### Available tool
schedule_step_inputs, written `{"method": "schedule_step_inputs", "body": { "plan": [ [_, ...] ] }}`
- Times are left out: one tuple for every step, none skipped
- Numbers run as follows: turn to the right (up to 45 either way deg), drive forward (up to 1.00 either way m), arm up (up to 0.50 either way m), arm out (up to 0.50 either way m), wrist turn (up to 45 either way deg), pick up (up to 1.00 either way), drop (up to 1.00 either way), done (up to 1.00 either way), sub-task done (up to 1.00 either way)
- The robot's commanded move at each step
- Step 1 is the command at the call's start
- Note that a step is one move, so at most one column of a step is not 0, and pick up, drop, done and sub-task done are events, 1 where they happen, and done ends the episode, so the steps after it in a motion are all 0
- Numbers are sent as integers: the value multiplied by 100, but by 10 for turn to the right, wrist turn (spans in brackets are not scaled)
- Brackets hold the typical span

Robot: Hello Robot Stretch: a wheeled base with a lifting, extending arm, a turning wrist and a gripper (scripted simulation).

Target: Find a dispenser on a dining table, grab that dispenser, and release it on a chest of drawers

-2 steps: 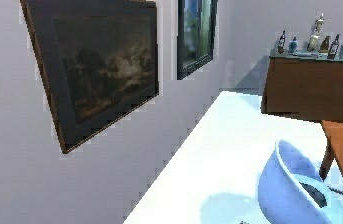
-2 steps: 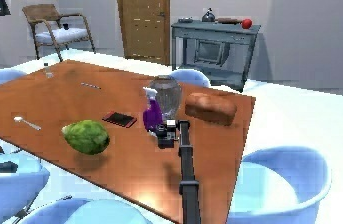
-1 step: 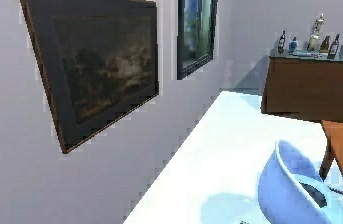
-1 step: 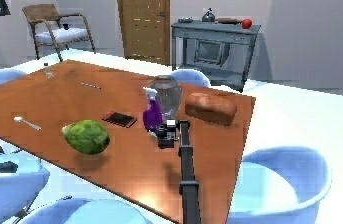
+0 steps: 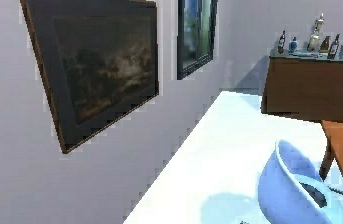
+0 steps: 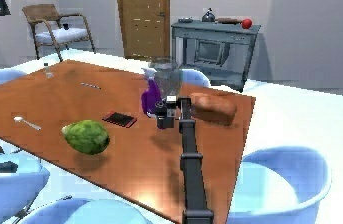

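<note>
Dining table (image 6: 39, 100) located; purple dispenser (image 6: 151, 95) just beside gripper (image 6: 163, 112) fingers; grasp cannot be told; release outstanding.

The setting is a furnished home, specifically a dining area. A wooden dining table (image 6: 64, 103) is ringed by pale blue chairs (image 6: 289, 172). On it lie a spoon-like utensil (image 6: 26, 123), a brown loaf (image 6: 216, 103) and a round green fruit (image 6: 86, 137). Beyond the table stand a wooden door (image 6: 144, 28), an armchair (image 6: 57, 28) and a grey cabinet (image 6: 217, 50). Two dark framed pictures (image 5: 99, 65) hang on a wall. A low brown cabinet (image 5: 314, 88) carries bottles (image 5: 319, 42).
</note>
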Motion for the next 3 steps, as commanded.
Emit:
{"method": "schedule_step_inputs", "body": {
  "plan": [
    [0, 0, 22, 0, 0, 0, 0, 0, 0],
    [0, 0, 0, 0, -450, 0, 0, 0, 0],
    [0, 0, 0, 0, -450, 0, 0, 0, 0]
  ]
}}
